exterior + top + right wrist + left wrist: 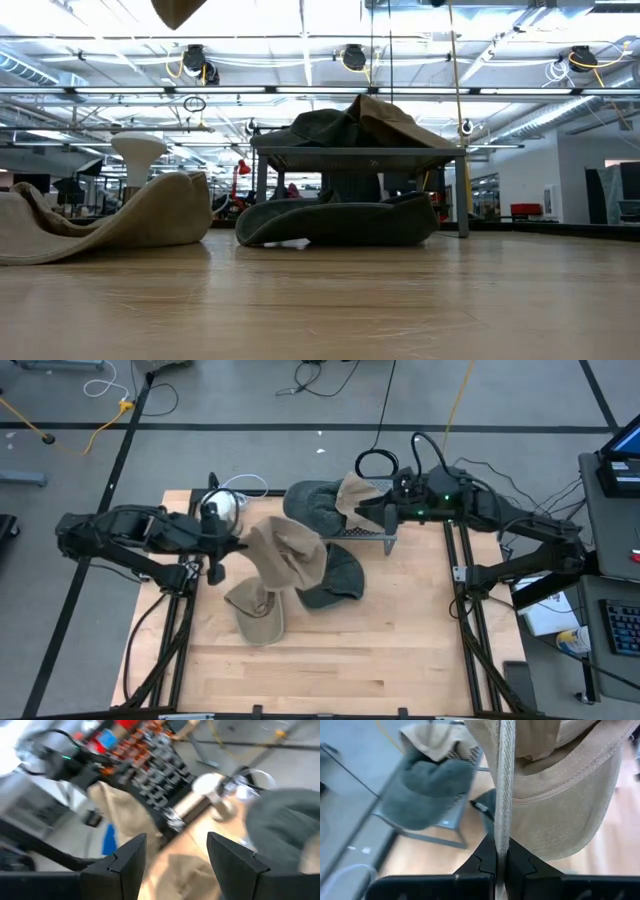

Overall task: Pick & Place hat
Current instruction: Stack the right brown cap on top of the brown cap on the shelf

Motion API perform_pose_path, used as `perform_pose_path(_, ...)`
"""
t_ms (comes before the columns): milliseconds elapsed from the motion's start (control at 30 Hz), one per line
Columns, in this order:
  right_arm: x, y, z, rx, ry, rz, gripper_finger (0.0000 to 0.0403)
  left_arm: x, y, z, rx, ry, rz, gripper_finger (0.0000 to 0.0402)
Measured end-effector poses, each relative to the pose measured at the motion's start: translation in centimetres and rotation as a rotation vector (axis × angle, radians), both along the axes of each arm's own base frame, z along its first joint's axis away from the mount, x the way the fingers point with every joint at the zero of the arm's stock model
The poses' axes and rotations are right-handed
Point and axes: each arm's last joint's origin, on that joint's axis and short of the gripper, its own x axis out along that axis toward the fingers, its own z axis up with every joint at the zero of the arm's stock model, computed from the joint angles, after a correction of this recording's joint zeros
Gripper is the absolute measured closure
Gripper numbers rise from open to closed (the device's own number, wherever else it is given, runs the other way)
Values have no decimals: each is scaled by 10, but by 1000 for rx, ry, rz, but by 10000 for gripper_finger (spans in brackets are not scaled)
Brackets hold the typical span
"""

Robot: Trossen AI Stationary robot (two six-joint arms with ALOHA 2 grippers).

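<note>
I count five hats: three tan, two grey-green. My left gripper (500, 865) is clamped on the brim of one tan hat (288, 552), lifted above table centre. A second tan hat (258, 612) lies at 7 o'clock, a grey-green hat (335, 575) just right of centre. On the metal rack (365, 532) at 12 o'clock sit a grey-green hat (312, 505) and a tan one (352, 490). My right gripper (175, 852) hangs spread at 1 o'clock. The wooden table (330, 670) stands on grey floor.
</note>
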Motion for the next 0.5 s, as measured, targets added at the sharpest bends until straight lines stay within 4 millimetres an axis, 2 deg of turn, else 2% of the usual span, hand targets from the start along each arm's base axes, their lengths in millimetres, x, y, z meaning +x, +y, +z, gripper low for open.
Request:
perform_pose_path(233, 10, -1, -2, -38, -170, 19, 202, -2, 4, 8, 191, 5, 10, 393)
perform_pose_path(500, 6, 1, 10, -192, -259, 23, 202, 7, 13, 36, 323, -22, 76, 393)
